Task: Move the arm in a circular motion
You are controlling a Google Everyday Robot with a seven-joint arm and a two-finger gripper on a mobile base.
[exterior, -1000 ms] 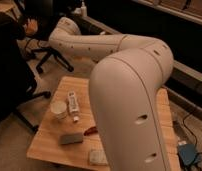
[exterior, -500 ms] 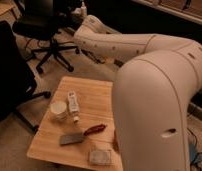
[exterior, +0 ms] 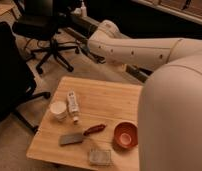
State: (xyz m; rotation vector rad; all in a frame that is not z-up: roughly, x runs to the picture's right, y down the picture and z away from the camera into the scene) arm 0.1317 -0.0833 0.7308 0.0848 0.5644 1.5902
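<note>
The arm (exterior: 144,52) is a thick cream-white tube. It runs from a huge rounded segment (exterior: 174,120) filling the right side up and left to a bulbous joint (exterior: 105,34) above the floor beyond the table's far edge. The gripper is at that far end, shut, hidden behind the joint, with nothing seen in it. The arm hangs well above the wooden table (exterior: 109,102) and touches nothing on it.
On the table stand a white cup (exterior: 58,110), a white bottle (exterior: 72,104) lying flat, a red-handled scraper (exterior: 81,135), an orange bowl (exterior: 126,135) and a grey sponge (exterior: 99,157). One black office chair (exterior: 44,27) stands behind and another (exterior: 9,75) to the left.
The arm's far joint has swung to the right across the view. The big near segment has moved right, off the table's middle, uncovering the orange bowl.
</note>
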